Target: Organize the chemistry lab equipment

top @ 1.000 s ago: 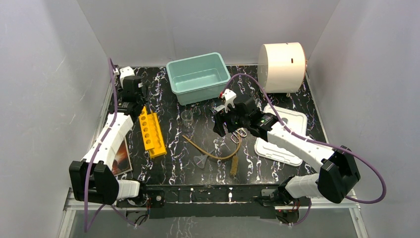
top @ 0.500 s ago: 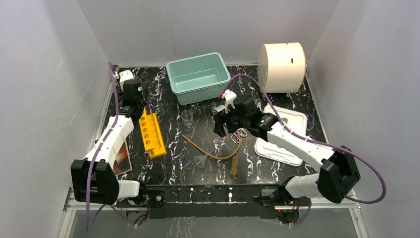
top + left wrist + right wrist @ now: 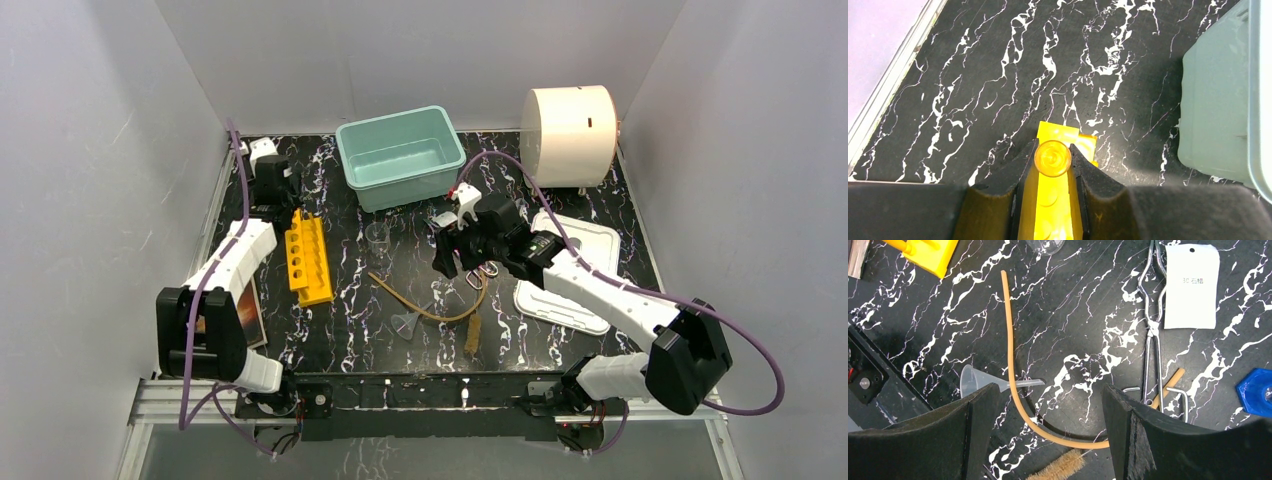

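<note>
My left gripper (image 3: pixel 1052 150) is shut on a clear glass tube (image 3: pixel 1052 158), seen end-on, held upright over the far end of the yellow tube rack (image 3: pixel 1058 215). In the top view this gripper (image 3: pixel 272 195) is at the back left by the rack (image 3: pixel 308 256). My right gripper (image 3: pixel 1048 410) is open and empty, hovering over the tan rubber tube (image 3: pixel 1015 365), the clear funnel (image 3: pixel 973 381) and the brown brush (image 3: pixel 1060 469). Metal tongs (image 3: pixel 1153 330) and a blue cap (image 3: pixel 1255 392) lie to its right. A clear beaker (image 3: pixel 377 235) stands near the rack.
A teal bin (image 3: pixel 402 157) stands at the back centre, and its wall shows in the left wrist view (image 3: pixel 1218 100). A big white cylinder (image 3: pixel 570 122) is at the back right, a white lid (image 3: pixel 570 270) under the right arm, and a book (image 3: pixel 235 315) at the front left.
My left gripper has moved toward the back of the table with the glass tube. The yellow rack has shifted slightly that way. The right arm has barely moved.
</note>
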### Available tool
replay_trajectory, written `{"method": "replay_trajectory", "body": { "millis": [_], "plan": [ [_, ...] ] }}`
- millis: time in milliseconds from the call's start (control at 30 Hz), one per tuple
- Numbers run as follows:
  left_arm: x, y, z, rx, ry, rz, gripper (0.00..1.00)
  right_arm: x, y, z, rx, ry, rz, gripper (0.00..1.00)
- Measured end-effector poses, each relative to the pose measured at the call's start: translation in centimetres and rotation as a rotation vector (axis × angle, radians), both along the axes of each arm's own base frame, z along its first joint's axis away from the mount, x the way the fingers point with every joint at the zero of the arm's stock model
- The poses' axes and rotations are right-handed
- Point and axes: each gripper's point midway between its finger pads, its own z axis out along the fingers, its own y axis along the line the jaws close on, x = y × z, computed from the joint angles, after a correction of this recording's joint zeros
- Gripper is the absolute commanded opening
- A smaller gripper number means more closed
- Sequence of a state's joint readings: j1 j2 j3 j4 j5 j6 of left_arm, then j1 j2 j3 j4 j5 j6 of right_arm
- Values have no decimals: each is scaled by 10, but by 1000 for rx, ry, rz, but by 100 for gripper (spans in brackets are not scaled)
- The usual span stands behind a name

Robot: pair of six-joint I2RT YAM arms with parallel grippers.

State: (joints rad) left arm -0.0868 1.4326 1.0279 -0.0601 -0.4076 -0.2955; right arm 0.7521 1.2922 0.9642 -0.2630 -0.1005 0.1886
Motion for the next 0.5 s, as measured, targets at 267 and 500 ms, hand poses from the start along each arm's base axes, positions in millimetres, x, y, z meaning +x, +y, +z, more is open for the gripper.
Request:
{"method": "replay_trajectory", "body": {
  "millis": [267, 500],
  "plan": [
    [6, 0, 3, -8, -16, 2, 8, -7, -5, 0, 20, 6, -14, 83],
    [4, 3, 1, -17, -11, 27, 8, -15, -11, 1, 59, 4, -36, 84]
  ]
}}
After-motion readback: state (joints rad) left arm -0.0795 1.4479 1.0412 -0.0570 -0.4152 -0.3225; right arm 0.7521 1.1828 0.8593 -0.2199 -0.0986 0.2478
